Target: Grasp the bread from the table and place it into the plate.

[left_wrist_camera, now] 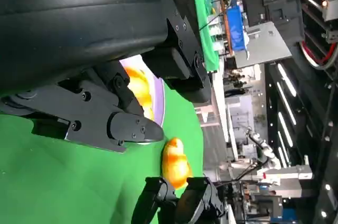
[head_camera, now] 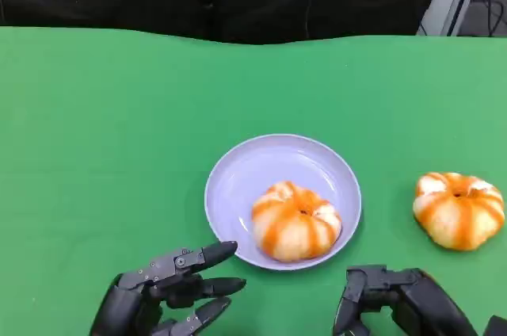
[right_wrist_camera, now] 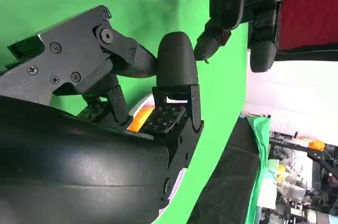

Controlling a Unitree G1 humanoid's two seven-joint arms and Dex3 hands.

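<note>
Here's the left hand (head_camera: 162, 292) low over the green table (head_camera: 95, 146), fingers (head_camera: 207, 255) spread apart and stretched forward, nothing between them, and the topmost fingertip sits just beside the near rim of the lavender plate (head_camera: 238, 185), whether it touches the rim I cannot tell. Just past those fingertips, inside the plate, lies one orange-and-white striped bread (head_camera: 295, 221), resting toward the plate's near side, right by the rim. Over on the other side, the right hand (head_camera: 396, 304) sits near the table's front edge with fingers (head_camera: 352, 304) curled downward, and nothing shows in them, released and clear of everything. Beyond and outward of that hand's fingers, a second bread (head_camera: 459, 209) lies on the bare cloth, well apart from the plate and clear of the hand. From the left wrist view, the left hand's fingers (left_wrist_camera: 127, 129) reach out over the green with the plate's edge (left_wrist_camera: 161, 105) just past them, the second bread (left_wrist_camera: 175, 163) farther along, and the right hand (left_wrist_camera: 179, 203) dark beside it
</note>
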